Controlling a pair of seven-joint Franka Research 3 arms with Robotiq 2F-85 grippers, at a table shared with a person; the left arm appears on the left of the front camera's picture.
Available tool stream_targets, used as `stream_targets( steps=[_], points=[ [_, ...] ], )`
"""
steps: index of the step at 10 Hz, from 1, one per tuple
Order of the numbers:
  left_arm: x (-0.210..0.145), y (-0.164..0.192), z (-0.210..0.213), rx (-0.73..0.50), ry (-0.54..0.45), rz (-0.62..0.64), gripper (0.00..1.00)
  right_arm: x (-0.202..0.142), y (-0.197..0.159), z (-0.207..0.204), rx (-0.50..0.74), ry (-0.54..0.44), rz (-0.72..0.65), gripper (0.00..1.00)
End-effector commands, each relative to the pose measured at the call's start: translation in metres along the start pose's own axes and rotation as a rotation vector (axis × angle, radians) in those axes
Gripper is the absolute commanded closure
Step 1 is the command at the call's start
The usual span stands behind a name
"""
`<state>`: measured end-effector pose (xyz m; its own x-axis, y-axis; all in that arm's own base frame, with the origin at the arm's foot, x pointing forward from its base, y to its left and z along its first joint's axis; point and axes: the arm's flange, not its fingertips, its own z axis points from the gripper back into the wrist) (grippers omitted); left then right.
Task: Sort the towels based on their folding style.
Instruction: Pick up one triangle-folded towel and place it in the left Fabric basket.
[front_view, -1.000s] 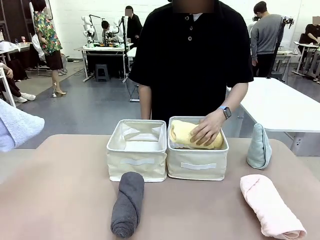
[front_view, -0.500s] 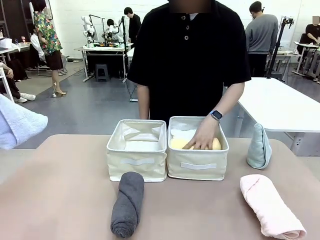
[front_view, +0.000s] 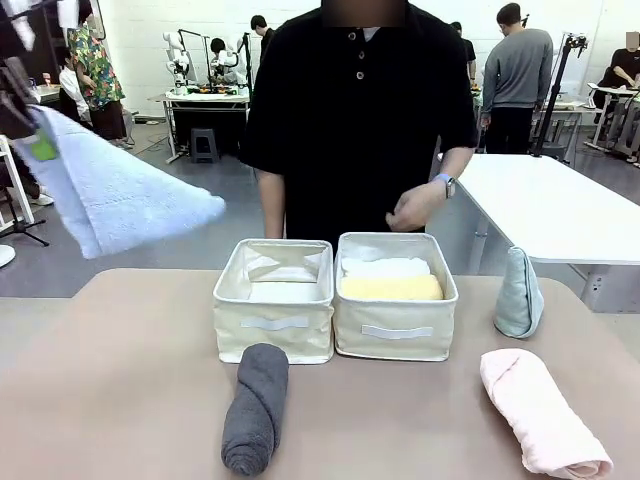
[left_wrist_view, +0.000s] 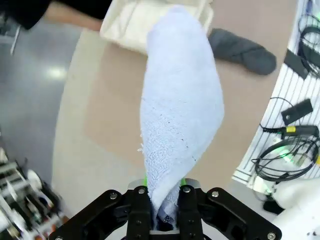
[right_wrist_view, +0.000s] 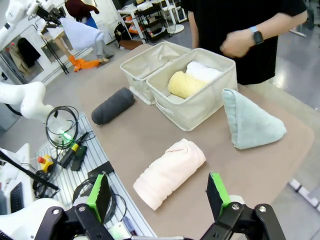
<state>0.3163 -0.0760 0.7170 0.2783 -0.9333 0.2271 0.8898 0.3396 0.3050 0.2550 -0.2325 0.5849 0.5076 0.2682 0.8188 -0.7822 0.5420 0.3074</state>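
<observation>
Left pincer (left_wrist_view: 159, 200): closed tight on the gathered lower edge of the lavender-blue towel (front_view: 120, 195), which hangs in the air above the tabletop's (front_view: 120, 380) left end, well apart from the bins

Right pincer (right_wrist_view: 159, 192): jaws spread wide and holding nothing, hovering over the near right edge by the pink towel (front_view: 540, 410)

Bins: the right bin (front_view: 393, 335) holds the white towel (front_view: 385, 267) and yellow towel (front_view: 391, 288), both rolls, side by side; the left bin (front_view: 273, 320) is likely meant for the cones

Still out: the dark grey towel (front_view: 255, 405) lies just in front of the left bin; the mint towel (front_view: 518, 295) stands upright just beside the right bin

Step in hand: carrying the lavender-blue cone across to the left bin

Doing it well: hold the grip on the bunched edge, bring the towel's point over the middle of the left bin, lower it past the rim before letting go, and pass above the dark grey roll; terry is soft, so a high drop would probably let the cone slump open

Watch: the person's hand (front_view: 415, 207) is above the right bin, so keep to the left side

Against half a second ago: that hand was down in the right bin on the yellow roll and is now lifted; the lavender-blue towel sits higher and farther into the front view
</observation>
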Motion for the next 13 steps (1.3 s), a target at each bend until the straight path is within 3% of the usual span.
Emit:
stream_targets(
  steps=[1,3,6,8,9,13],
  points=[
    [0.035,0.024,-0.016,-0.019,-0.036,-0.258,0.84,0.001,-0.001,0.001,0.006,-0.016,-0.007,0.0],
    [0.074,0.021,-0.023,-0.074,-0.042,-0.408,0.84,0.001,-0.001,0.001,0.006,-0.016,-0.007,0.0],
    [0.071,0.011,-0.024,-0.027,0.026,-0.542,0.84,0.001,-0.001,0.001,0.006,-0.016,-0.007,0.0],
    [0.06,0.008,-0.027,-0.021,0.102,-0.502,0.84,0.001,-0.001,0.001,0.006,-0.016,-0.007,0.0],
    [0.08,0.01,-0.029,-0.044,0.021,-0.523,0.84,0.001,-0.001,0.001,0.006,-0.016,-0.007,0.0],
    [0.08,0.01,-0.029,-0.044,0.021,-0.523,0.84,0.001,-0.001,0.001,0.006,-0.016,-0.007,0.0]
  ],
)
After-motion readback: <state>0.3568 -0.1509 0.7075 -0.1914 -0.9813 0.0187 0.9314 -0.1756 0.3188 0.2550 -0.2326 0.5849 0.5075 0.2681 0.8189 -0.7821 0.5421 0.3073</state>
